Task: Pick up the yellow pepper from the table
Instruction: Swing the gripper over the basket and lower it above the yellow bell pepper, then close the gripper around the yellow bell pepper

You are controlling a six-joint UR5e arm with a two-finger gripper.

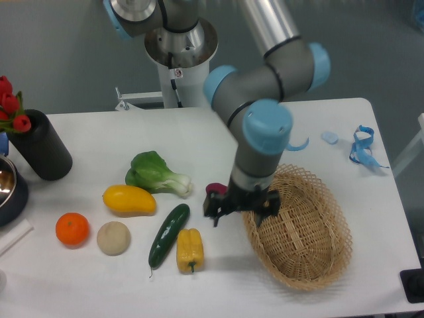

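The yellow pepper [189, 250] lies on the white table [218, 142] near the front edge, its short green stem pointing toward the front. It is blocky and lobed and sits just right of a green cucumber [169, 232]. My gripper [241, 209] hangs low over the table, right of and behind the pepper, at the left rim of a wicker basket [301, 232]. Its black fingers [212, 209] stand apart and hold nothing. It is not touching the pepper.
A small dark red thing [215, 189] sits just behind the gripper. A bok choy [156, 173], a smooth yellow mango-like fruit [129, 200], an orange [72, 228] and a beige round thing [113, 237] lie left. A black vase [41, 147] stands far left; a blue ribbon [363, 147] lies back right.
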